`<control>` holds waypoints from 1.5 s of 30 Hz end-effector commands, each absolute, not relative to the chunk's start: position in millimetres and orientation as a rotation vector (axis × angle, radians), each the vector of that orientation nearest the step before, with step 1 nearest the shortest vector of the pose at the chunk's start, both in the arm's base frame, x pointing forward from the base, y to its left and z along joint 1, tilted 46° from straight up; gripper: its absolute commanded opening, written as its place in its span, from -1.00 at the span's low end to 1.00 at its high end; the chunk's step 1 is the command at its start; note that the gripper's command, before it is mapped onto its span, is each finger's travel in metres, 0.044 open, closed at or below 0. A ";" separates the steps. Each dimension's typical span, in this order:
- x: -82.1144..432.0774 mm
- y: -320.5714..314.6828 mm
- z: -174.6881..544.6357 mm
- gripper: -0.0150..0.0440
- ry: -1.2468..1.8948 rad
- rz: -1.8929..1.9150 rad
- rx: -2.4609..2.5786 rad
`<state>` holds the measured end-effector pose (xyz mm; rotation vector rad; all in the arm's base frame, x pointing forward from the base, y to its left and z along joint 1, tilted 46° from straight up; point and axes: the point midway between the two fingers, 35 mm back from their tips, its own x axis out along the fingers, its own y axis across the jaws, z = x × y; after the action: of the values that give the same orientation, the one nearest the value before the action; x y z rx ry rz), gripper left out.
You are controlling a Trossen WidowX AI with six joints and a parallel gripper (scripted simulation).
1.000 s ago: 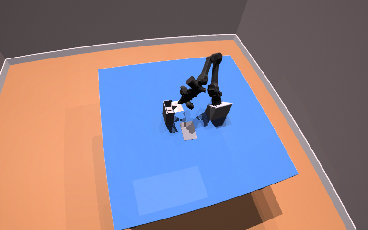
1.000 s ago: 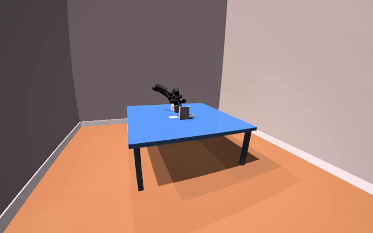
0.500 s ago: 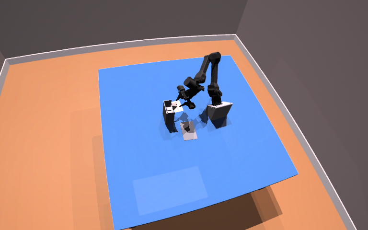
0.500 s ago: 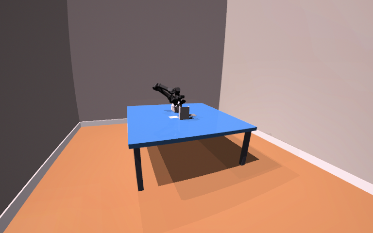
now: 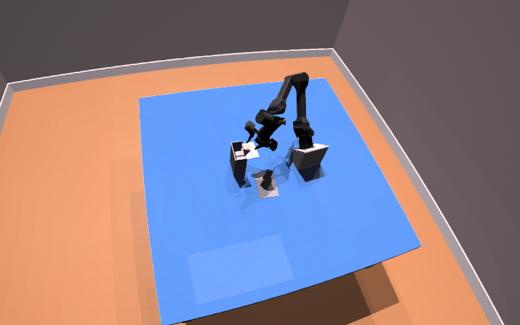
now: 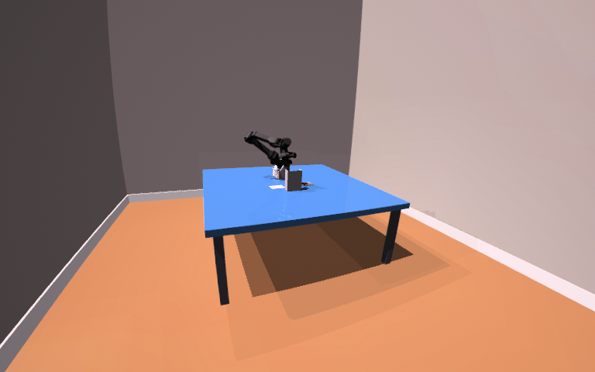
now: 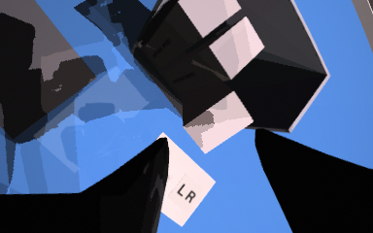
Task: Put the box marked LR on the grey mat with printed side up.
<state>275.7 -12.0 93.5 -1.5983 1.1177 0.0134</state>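
The step in hand looks to be lining up on a box for lifting: the pincer (image 5: 252, 145) (image 6: 287, 167) (image 7: 211, 140) is partly spread, with nothing in its grip, above one side of the bin (image 5: 238, 166) (image 6: 293, 180) (image 7: 284, 89). Its tips flank the nearest box (image 7: 225, 123) in the wrist view; two more boxes (image 7: 209, 12) (image 7: 238, 50) stand farther in. The grey mat (image 5: 272, 193) (image 6: 309, 184) (image 7: 75, 83) bears no box. A white piece marked LR (image 5: 252, 155) (image 6: 276, 187) (image 7: 186, 194) lies flat on the counter (image 5: 326, 214) (image 6: 263, 210), probably a reference card. The LR box is presumably among the three, though which one cannot be told: the side marks are too dark to read. The next move calls for confirming the code, then lowering squarely. The near finger covers part of the card, and the exterior view hides the bin's contents.
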 end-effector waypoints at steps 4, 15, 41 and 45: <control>278.7 -7.7 100.6 0.33 1.209 0.188 -1.840; 279.5 -5.2 105.4 0.33 1.277 0.348 -2.023; 296.9 -29.7 85.3 0.33 1.277 0.347 -2.022; 298.6 -32.7 83.4 0.33 1.277 0.346 -2.024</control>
<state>298.7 -30.0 87.1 -2.0191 1.2742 0.3350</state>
